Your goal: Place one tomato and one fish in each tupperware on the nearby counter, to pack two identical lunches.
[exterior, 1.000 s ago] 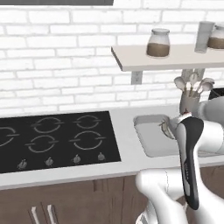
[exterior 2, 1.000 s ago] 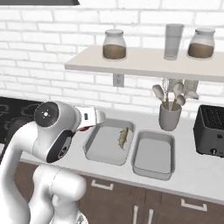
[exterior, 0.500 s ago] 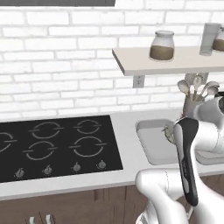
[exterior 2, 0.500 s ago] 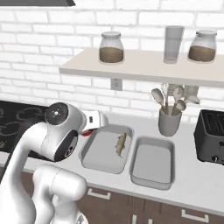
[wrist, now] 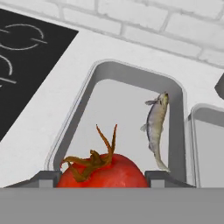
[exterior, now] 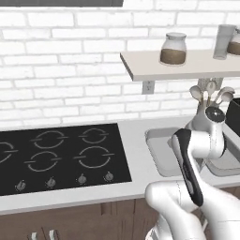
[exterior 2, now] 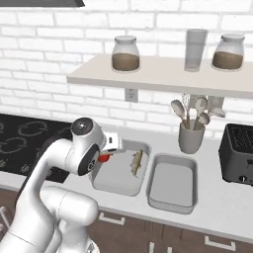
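You had the gripper (wrist: 103, 177) clenched on a red, round tomato with a dried brown stem (wrist: 101, 171); in the hand view it sat between the two dark finger tips at the 6 o'clock edge. In the right base view a sliver of red (exterior 2: 104, 158) showed just beyond the white hand, over the near-left corner of the nearer tray.

The relation your coming move turned on: the first shallow light-grey rectangular tupperware (wrist: 83, 98) lay straight ahead of the gripper, running from 6 toward 12 o'clock in the hand view, with its long axis along that same line. The tomato hung above its near end, over bare floor. A small silvery-brown fish (wrist: 155, 129) already lay inside that tray along its 3 o'clock wall, nose toward 12, well apart from the tomato.

The second, matching grey tupperware (exterior 2: 172, 185) stood just beside the first at its 3 o'clock side on the pale grey-white surface (exterior 2: 217, 207), and looked empty. The black glass hob (wrist: 22, 61) sat off at 9 to 10 o'clock.

My reading was that you were about to lower and let go; the bare floor left of the fish gave room, provided the tomato did not roll onto it.
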